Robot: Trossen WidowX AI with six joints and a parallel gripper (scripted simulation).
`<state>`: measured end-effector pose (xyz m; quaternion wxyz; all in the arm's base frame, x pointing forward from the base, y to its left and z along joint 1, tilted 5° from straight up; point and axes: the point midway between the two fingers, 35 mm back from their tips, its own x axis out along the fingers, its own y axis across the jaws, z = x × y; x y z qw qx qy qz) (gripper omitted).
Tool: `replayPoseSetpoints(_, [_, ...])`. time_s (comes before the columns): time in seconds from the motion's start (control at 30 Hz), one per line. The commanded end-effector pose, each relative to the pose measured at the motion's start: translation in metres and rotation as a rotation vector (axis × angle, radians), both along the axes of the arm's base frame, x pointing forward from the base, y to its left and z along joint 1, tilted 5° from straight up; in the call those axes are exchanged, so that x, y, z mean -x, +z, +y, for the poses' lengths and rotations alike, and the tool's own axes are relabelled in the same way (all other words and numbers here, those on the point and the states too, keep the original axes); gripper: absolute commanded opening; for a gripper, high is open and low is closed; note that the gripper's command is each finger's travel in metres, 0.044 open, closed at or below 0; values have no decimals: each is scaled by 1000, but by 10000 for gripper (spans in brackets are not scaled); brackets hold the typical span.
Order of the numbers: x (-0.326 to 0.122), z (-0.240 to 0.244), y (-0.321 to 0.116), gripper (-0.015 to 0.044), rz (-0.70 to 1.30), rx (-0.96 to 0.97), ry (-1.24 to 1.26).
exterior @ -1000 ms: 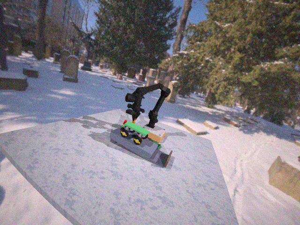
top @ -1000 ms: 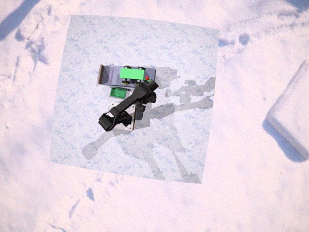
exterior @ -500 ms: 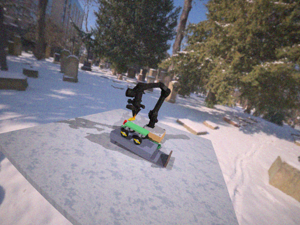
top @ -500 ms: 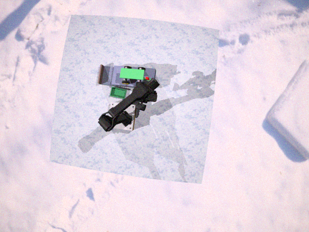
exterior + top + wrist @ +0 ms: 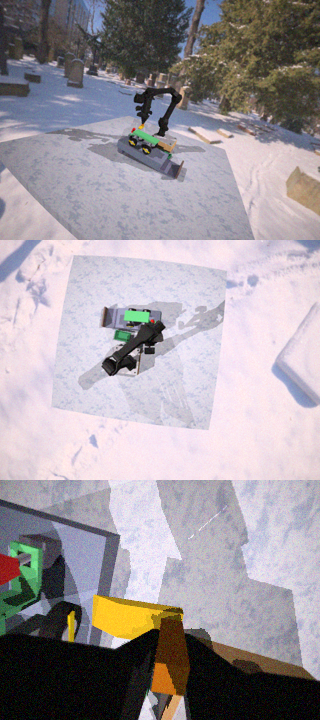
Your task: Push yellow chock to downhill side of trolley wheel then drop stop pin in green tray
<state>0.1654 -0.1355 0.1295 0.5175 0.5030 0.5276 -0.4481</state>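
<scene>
The fingers (image 5: 142,124) pinch the chock (image 5: 141,126) (image 5: 127,617) by its handle (image 5: 171,655), presumably leaving its body free to meet a wheel. It hangs beside the trolley (image 5: 136,316) (image 5: 146,137), which the pin (image 5: 152,321) (image 5: 133,130) (image 5: 9,569) secures uphill on the ramp (image 5: 156,314) (image 5: 155,161) (image 5: 95,555).

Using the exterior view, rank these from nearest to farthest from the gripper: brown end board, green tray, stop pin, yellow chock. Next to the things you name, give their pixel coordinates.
1. Yellow chock (image 5: 140,126) (image 5: 125,618): held, above the ramp's uphill end.
2. Stop pin (image 5: 152,321) (image 5: 133,130) (image 5: 8,570): trolley's uphill end.
3. Green tray (image 5: 122,335) (image 5: 169,156): beside the ramp.
4. Brown end board (image 5: 104,316) (image 5: 180,169): ramp's downhill end.
</scene>
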Motion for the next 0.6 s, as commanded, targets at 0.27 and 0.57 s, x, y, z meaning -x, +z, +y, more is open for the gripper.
replayPoseSetpoints(0.27, [0, -1, 1, 0, -25, 19, 414])
replayPoseSetpoints(0.57, [0, -1, 1, 0, -45, 31, 718])
